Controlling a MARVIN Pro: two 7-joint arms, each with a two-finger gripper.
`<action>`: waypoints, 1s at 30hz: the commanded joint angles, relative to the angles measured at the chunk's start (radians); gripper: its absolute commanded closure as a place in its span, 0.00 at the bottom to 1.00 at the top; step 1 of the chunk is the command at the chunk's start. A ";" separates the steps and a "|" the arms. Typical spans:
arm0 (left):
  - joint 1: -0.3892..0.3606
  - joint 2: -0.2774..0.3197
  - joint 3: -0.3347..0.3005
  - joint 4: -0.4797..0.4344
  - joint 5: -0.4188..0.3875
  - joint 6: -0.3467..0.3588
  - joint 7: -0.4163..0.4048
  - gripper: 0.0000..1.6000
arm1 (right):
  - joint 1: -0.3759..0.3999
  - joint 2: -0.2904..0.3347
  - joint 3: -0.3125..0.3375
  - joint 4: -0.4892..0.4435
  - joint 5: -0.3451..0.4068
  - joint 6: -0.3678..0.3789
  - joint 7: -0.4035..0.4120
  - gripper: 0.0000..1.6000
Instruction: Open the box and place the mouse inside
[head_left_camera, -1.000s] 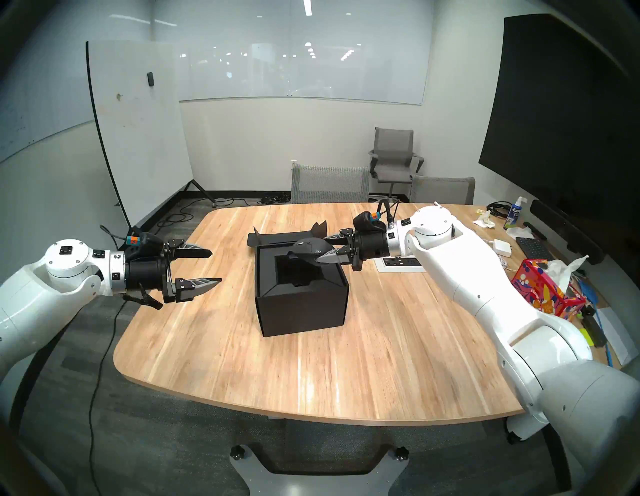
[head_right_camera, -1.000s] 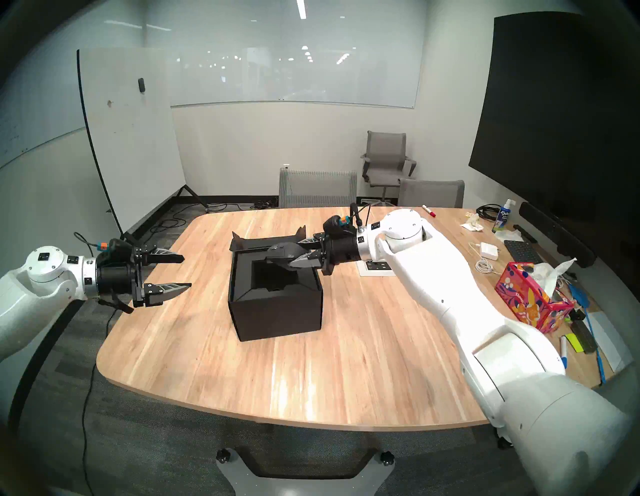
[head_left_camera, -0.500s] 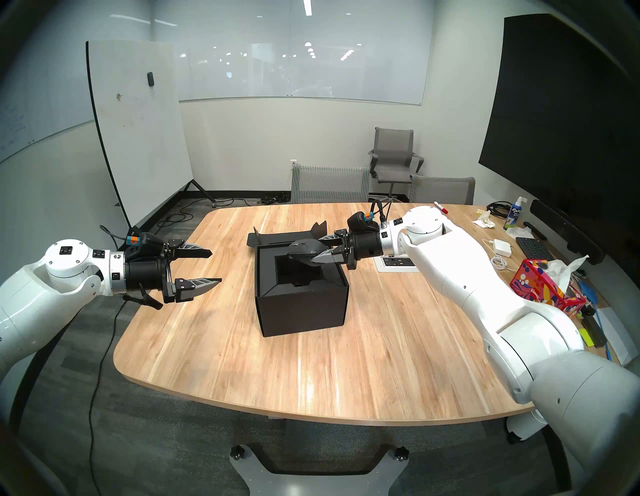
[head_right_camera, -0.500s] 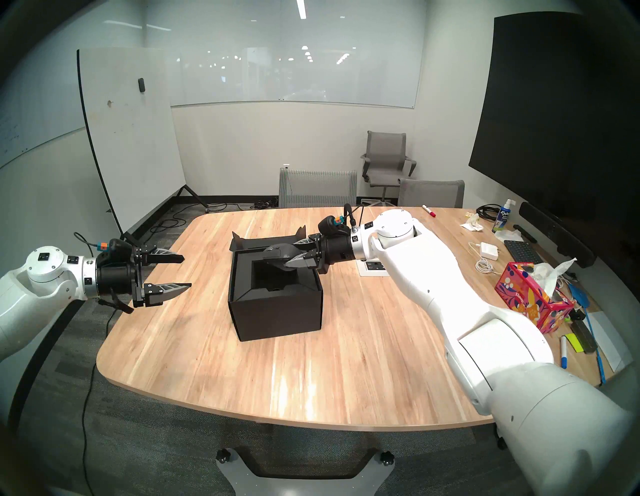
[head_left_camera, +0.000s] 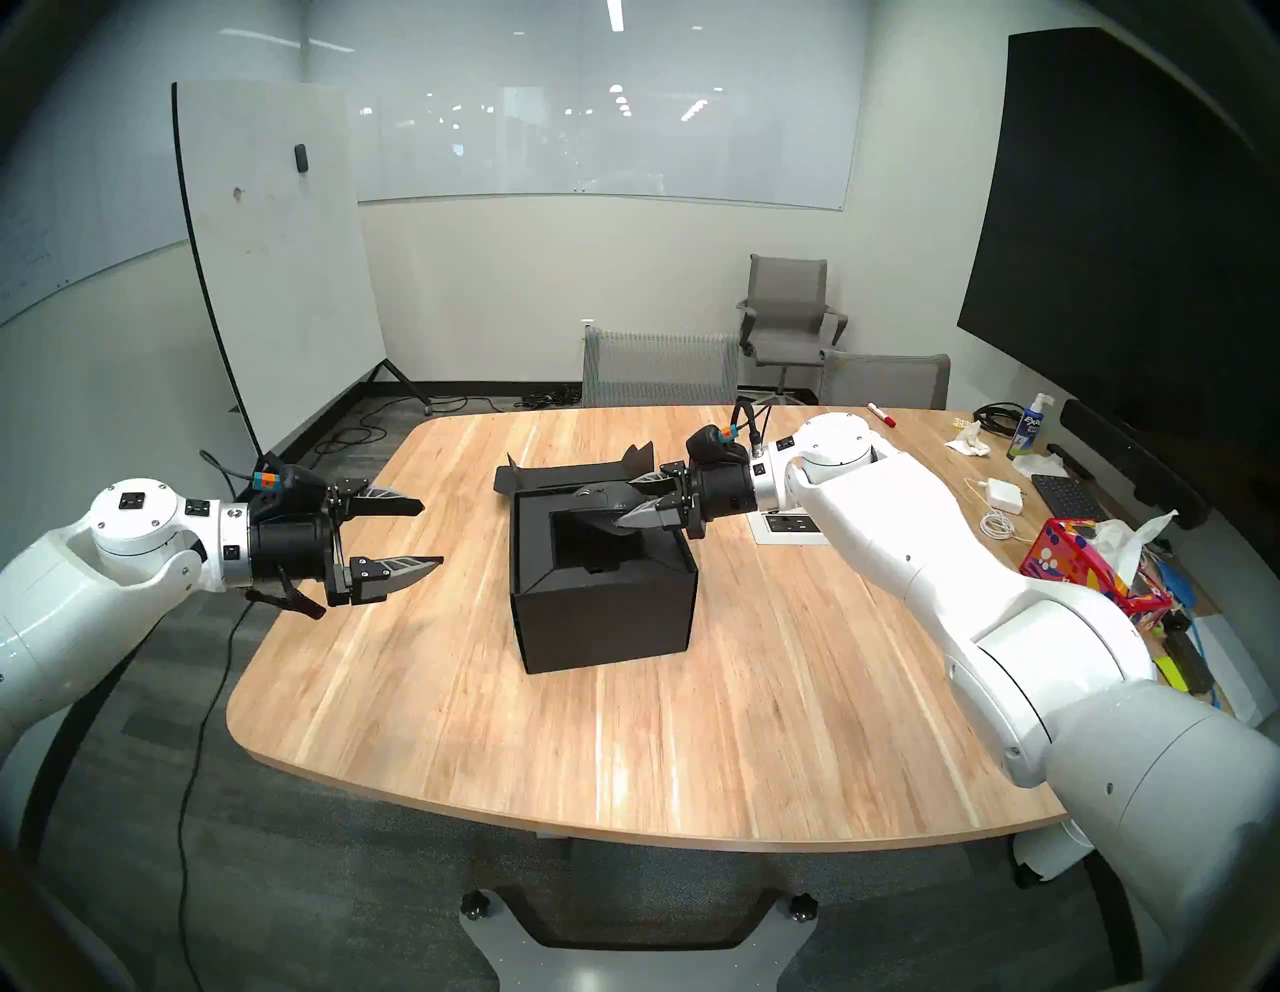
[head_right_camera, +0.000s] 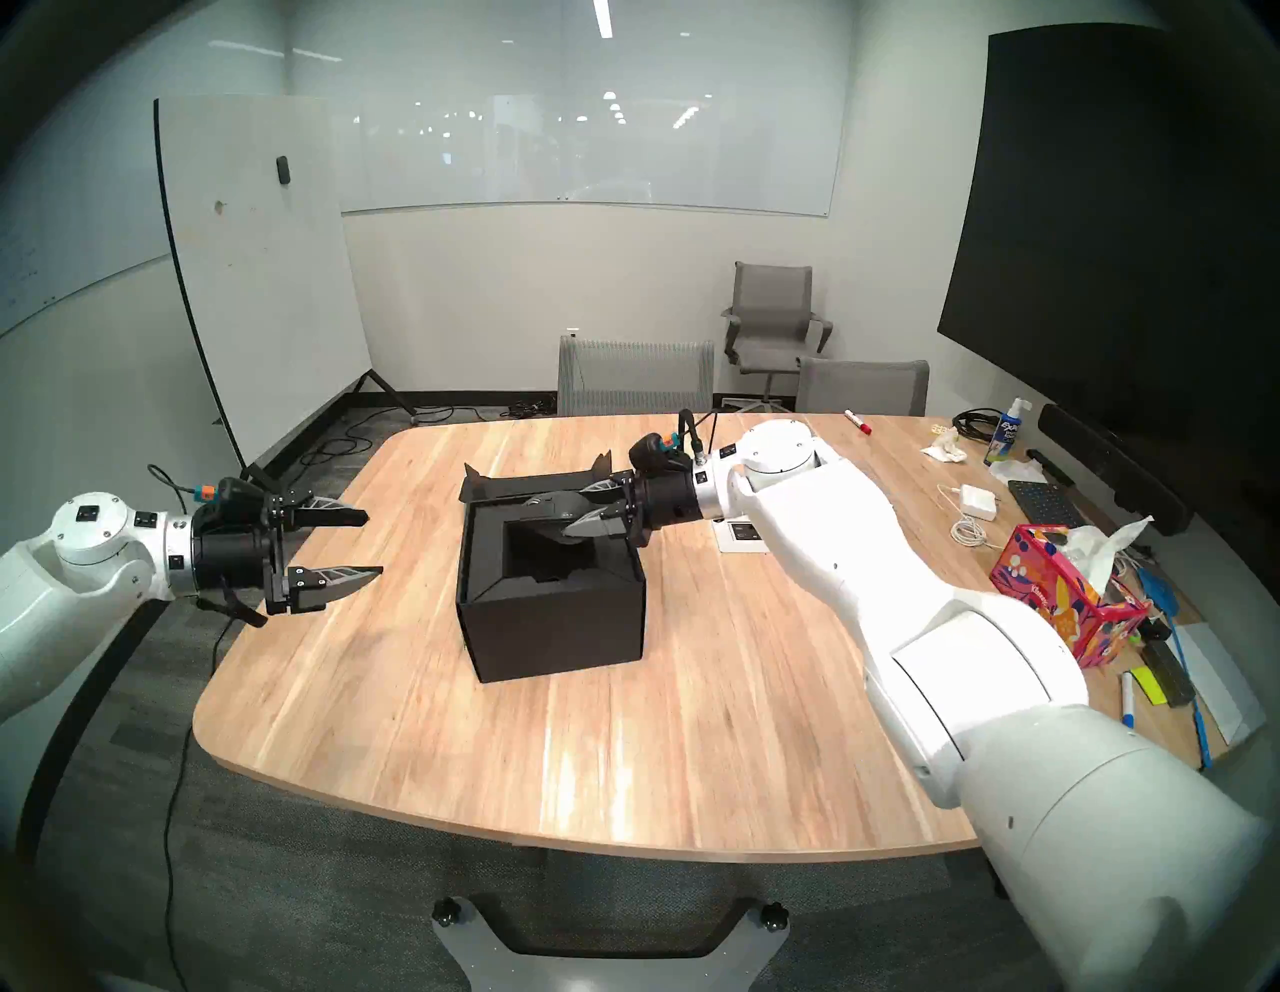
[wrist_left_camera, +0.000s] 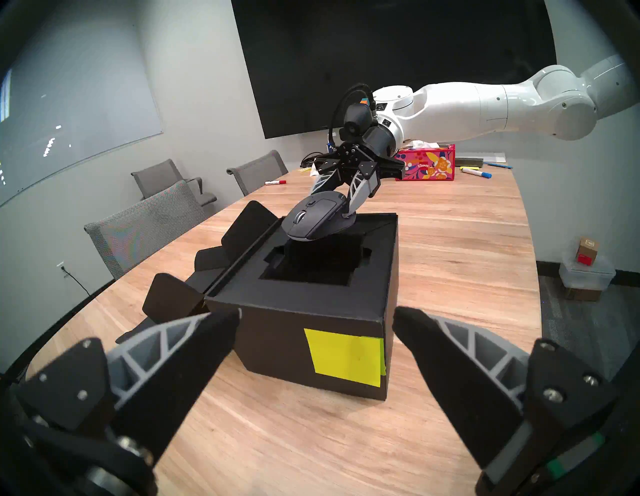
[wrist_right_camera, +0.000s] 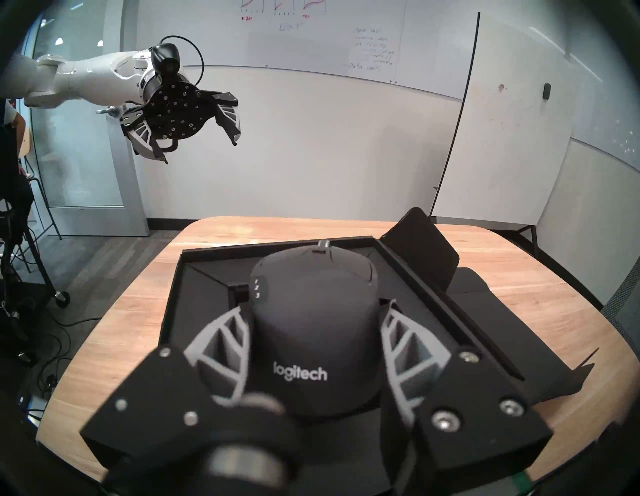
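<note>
The box (head_left_camera: 601, 589) stood near the middle of the worktop (head_left_camera: 762, 693), its lid (head_left_camera: 554, 476) folded flat back at 12 o'clock and a yellow note (wrist_left_camera: 346, 356) stuck on its left wall. The right gripper (head_left_camera: 634, 499) reached in from 3 o'clock, clamped on the mouse (head_left_camera: 602, 502) by its flanks, with "logitech" lettering facing the wrist camera. The mouse hung nose-down over the square recess (wrist_left_camera: 311, 266) in the insert; whether it touched the rim I could not tell. The left gripper (head_left_camera: 422, 535) hovered at 9 o'clock, well apart from the box, jaws spread wide and empty. A tissue box (head_left_camera: 1087, 575) sat at 3 o'clock.
</note>
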 joint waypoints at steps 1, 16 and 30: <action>-0.010 0.004 -0.012 -0.003 -0.007 -0.004 -0.001 0.00 | 0.068 -0.046 0.007 0.044 0.008 -0.029 0.016 1.00; -0.010 0.005 -0.011 -0.004 -0.008 -0.005 -0.001 0.00 | 0.108 -0.086 0.016 0.192 0.003 -0.079 0.042 1.00; -0.011 0.005 -0.010 -0.004 -0.009 -0.006 0.000 0.00 | 0.137 -0.118 0.027 0.290 -0.001 -0.118 0.074 1.00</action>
